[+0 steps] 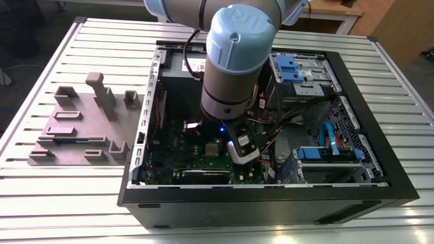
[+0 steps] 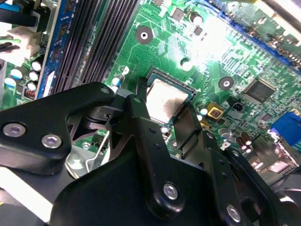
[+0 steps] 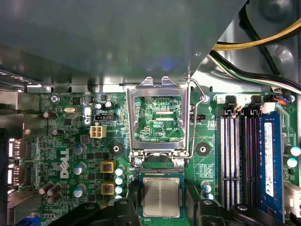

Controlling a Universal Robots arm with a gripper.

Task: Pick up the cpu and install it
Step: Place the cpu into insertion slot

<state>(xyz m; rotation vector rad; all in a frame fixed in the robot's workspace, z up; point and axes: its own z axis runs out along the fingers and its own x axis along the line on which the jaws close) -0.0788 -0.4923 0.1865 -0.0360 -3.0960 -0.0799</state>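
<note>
Gripper [image 3: 162,208] is closed on the cpu. The black fingers [image 3: 123,207] stand apart on either side of the socket and are touching the cpu [image 3: 161,197]. The second wrist view agrees: gripper [image 2: 164,107] holds the cpu [image 2: 165,98], with the fingers [image 2: 141,123] against the chip.

The cpu is seated flat in its socket, silver top up, square to the socket frame. It sits mid-board on the motherboard [image 3: 70,141], between the port edge and the memory slots [image 3: 235,160].

The load plate [image 3: 158,85] is swung up off the socket, hinged at the socket's edge, and board traces are visible through its window. The wire lever [image 3: 195,113] is up beside it.

One memory module [image 3: 269,160] sits in the slot nearest the board's edge.

Exterior view: arm [image 1: 234,66] reaches down into the open computer case [image 1: 271,203], with the gripper [image 1: 243,147] on the cpu [image 1: 213,148]. Blue drive brackets [image 1: 288,68] are at the case's far corner.

The grey fixture tray [image 1: 81,127] lies on the slatted table [image 1: 68,213] near the case's side, on the exterior view's left.
</note>
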